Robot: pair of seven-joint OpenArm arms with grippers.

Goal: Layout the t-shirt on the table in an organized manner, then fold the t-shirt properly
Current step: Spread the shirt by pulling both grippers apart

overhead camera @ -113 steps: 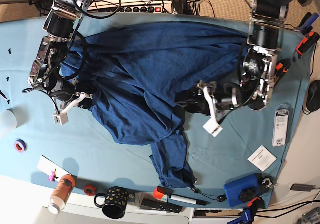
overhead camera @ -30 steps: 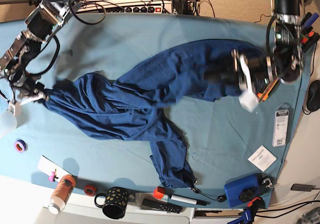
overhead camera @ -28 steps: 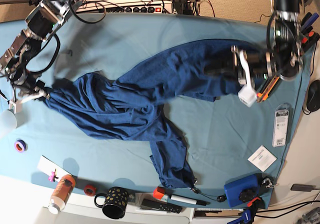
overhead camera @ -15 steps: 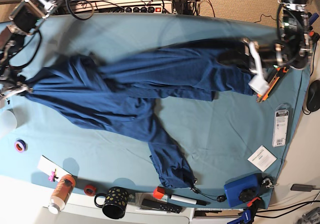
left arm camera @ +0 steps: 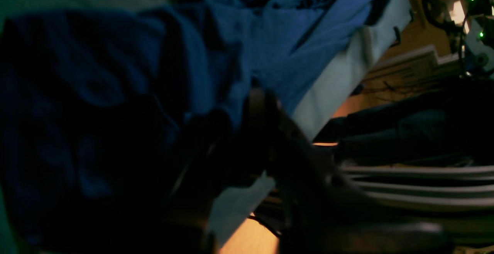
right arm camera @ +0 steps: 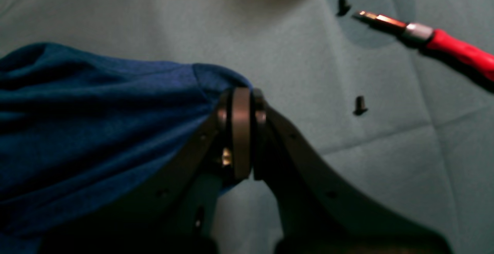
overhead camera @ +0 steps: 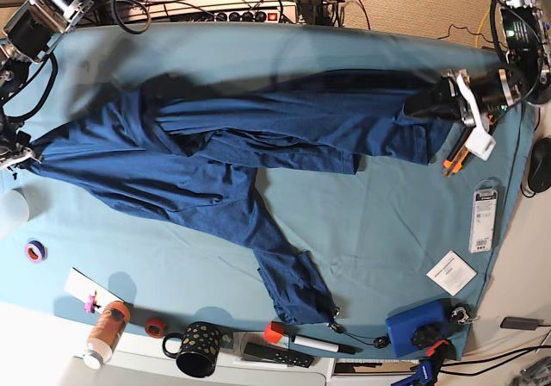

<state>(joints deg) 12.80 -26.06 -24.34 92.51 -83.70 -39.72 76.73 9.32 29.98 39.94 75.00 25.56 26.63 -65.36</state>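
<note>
Although both arms have a grip on it, the large dark navy-blue heathered fabric t-shirt (overhead camera: 232,158) is far from laid out: it lies as a long bunched band across the wide table covered in smooth light teal cloth (overhead camera: 379,231), running from the left edge of the base view to the right, with one twisted tail of fabric trailing down toward the near edge beside a black polka-dot mug (overhead camera: 197,349) and a white marker pen (overhead camera: 314,344). At the base view's left edge, the right gripper (right arm camera: 241,103) is clenched on a corner of the shirt, the blue cloth bunching right at its closed tips, with a red-handled tool (right arm camera: 444,41) and two small black screws lying apart on the tablecloth. Over at the opposite end, the left gripper (overhead camera: 443,102) is likewise closed on the shirt's other end; its wrist view is too dark to show the jaws clearly, though blue fabric fills the frame right up against them. By my reckoning only the first stretch of the layout step is under way: the cloth looks pulled lengthwise but still creased and overlapped, sleeves and hem are not distinguishable, and flattening the body, freeing the trailing tail and all of the folding remain to be done.
</note>
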